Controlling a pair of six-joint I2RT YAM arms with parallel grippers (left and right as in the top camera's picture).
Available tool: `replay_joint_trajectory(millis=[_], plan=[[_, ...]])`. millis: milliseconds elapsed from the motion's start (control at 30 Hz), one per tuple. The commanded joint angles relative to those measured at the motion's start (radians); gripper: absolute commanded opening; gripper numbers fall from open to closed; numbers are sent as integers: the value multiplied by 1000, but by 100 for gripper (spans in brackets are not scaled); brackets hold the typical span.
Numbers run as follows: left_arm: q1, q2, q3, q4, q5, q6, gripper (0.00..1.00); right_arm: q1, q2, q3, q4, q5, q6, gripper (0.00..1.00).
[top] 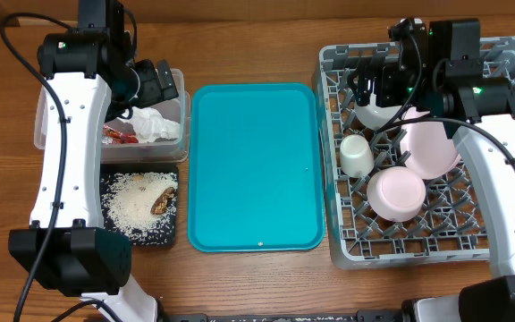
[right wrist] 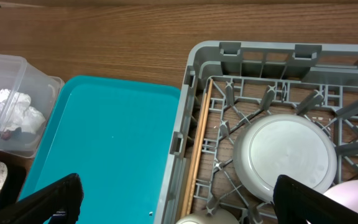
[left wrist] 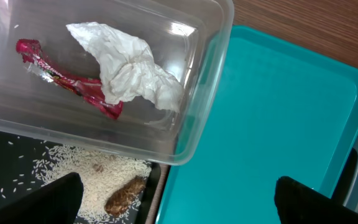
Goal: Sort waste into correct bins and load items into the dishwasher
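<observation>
A crumpled white napkin (top: 155,125) (left wrist: 132,71) and a red wrapper (top: 119,136) (left wrist: 61,78) lie in the clear tub (top: 179,94) (left wrist: 204,106). Below it, the black tray (top: 113,179) holds rice grains (top: 137,210) (left wrist: 98,180) and a brown chunk (top: 161,203) (left wrist: 125,196). The grey dish rack (top: 333,179) (right wrist: 194,93) holds a whitish bowl (top: 378,112) (right wrist: 284,155), white cup (top: 357,155), pink plate (top: 432,148) and pink bowl (top: 395,193). My left gripper (top: 155,82) (left wrist: 179,202) hangs open and empty above the tub's right side. My right gripper (top: 374,85) (right wrist: 179,202) stands open and empty over the rack's back left, above the whitish bowl.
A large teal serving tray (top: 256,165) (left wrist: 272,112) (right wrist: 104,149) lies bare between the bins and the rack. The rack's upright pegs and tall walls surround the dishes. Wooden tabletop (right wrist: 135,31) shows behind the tray.
</observation>
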Motion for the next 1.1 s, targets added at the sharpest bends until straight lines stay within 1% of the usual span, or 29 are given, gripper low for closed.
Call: replay_joint_trajectory(millis=[0,800,1067], plan=[[0,-6,-2,0,-11,-11,100,5,-3,14,6,-13,7,100],[0,-6,-2,0,-11,-11,100,5,-4,14,1,-13,7,100],[0,-6,-2,0,-11,-11,100,5,-39,14,-1,-12,7,100]])
